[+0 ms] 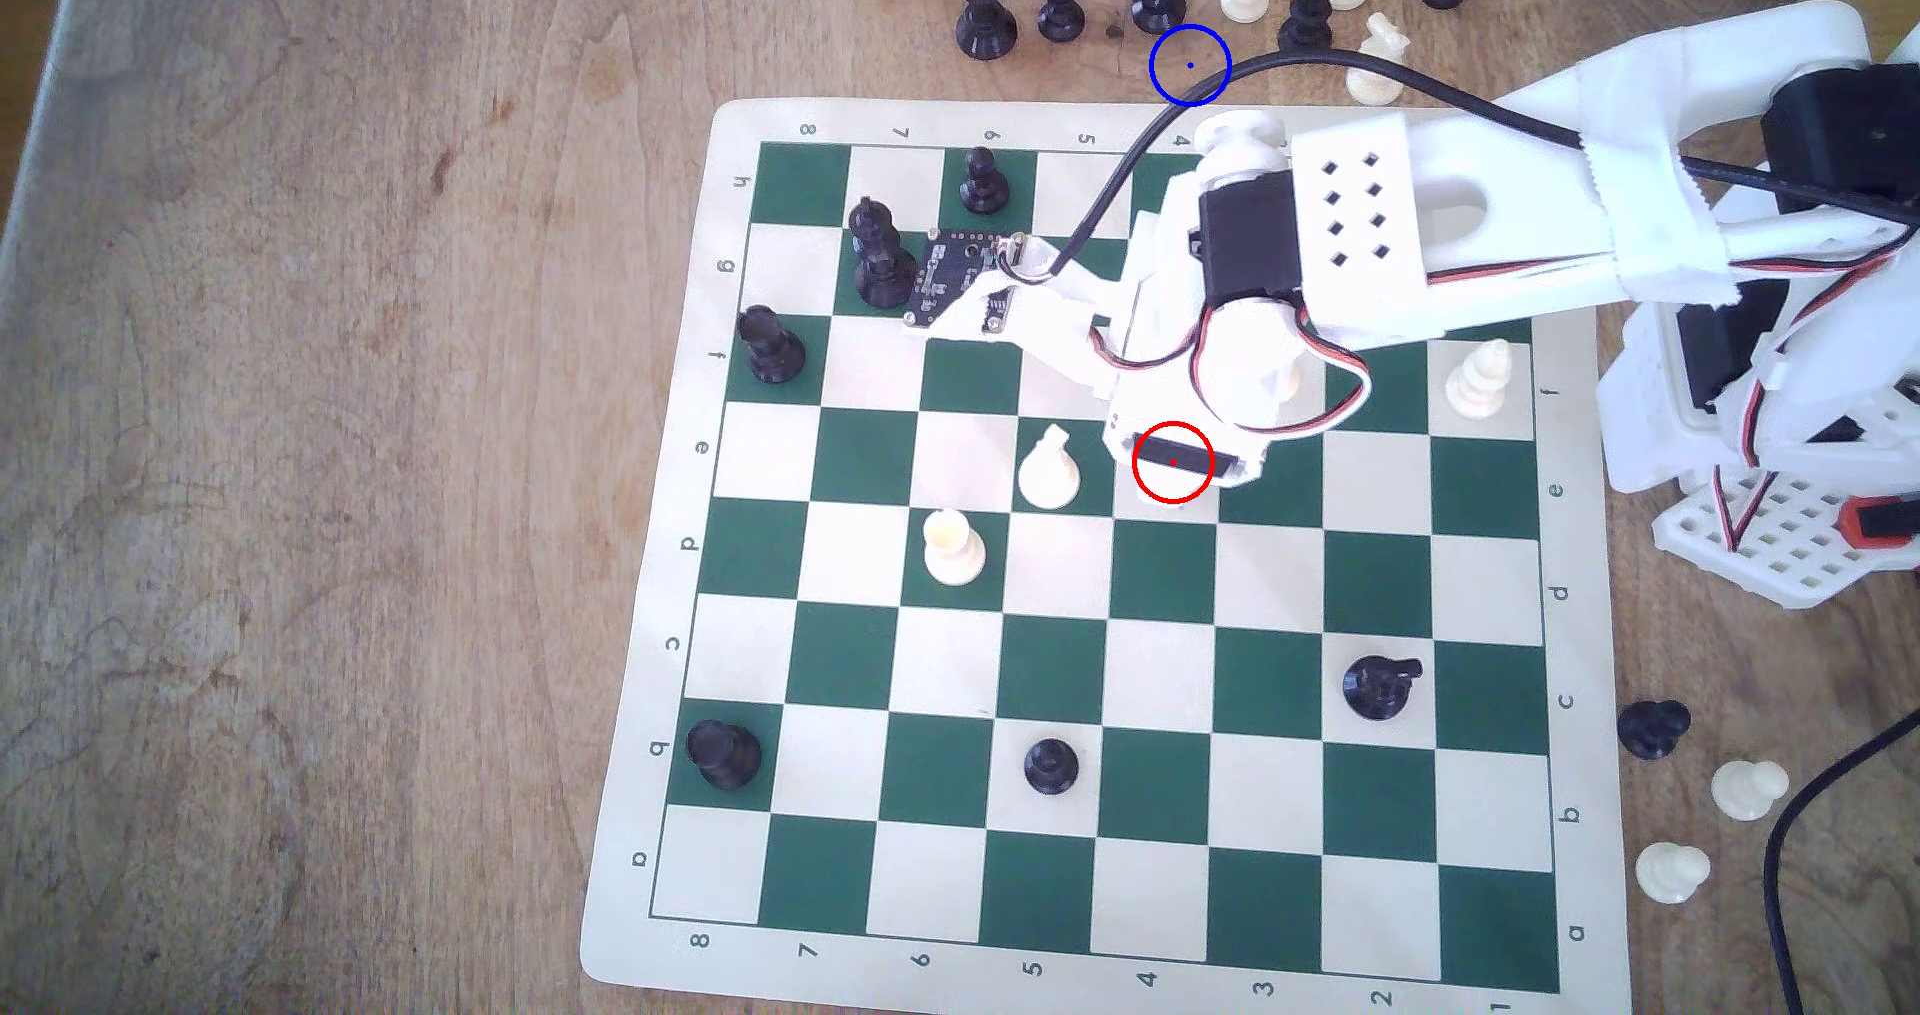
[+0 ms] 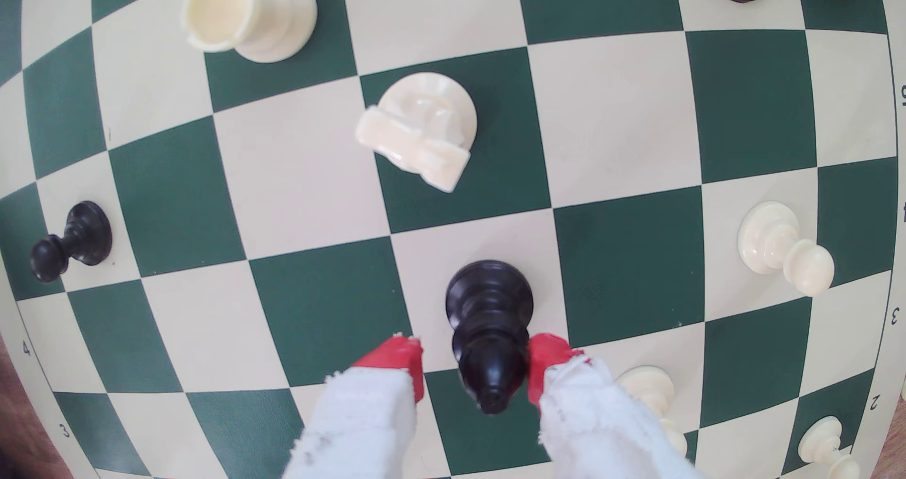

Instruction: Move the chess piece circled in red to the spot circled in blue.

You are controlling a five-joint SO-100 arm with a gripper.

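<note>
Red-tipped gripper [image 2: 475, 361] jaws stand apart, bracketing the black chess piece [image 2: 490, 312]; one tip touches it, the other shows a gap. Piece stands upright on a cream square, white knight [image 2: 421, 131] at its 11 o'clock in the wrist view. Blue-ringed spot [image 1: 1190, 65] lies on bare table beyond the board [image 1: 665, 662] edge.

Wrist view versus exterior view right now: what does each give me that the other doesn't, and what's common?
Wrist view: the chess piece standing between the red-tipped fingers of the tool, with a gap on one side, so not yet clamped. Exterior view: the spot, a blue ring on the table beyond the board, and the arm covering the red ring's square. Both: the white knight and white rook nearby.
</note>
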